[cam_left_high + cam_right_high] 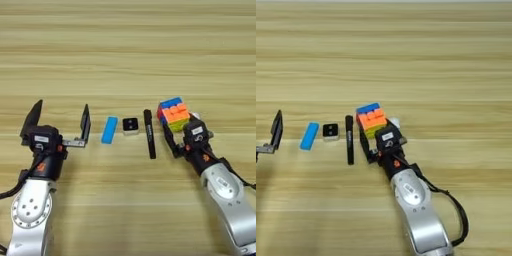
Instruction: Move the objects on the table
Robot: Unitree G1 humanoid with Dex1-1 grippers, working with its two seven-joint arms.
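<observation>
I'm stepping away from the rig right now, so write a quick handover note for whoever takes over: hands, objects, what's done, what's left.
Left hand: open, holding nothing, hovering left of the blue rectangular block.
Right hand: at the multicoloured puzzle cube, one black finger down its left side; whether it has a grip cannot be told.
Row on the light-brown wooden table, left to right: blue block, small black-and-white cube, black marker pen; the puzzle cube is right of them. Something small and white peeks out just right of the puzzle cube, mostly hidden.
Done: right hand brought to the puzzle cube; whether the cube is gripped or lifted cannot be told.
Left: probably all other items remain to be moved.
</observation>
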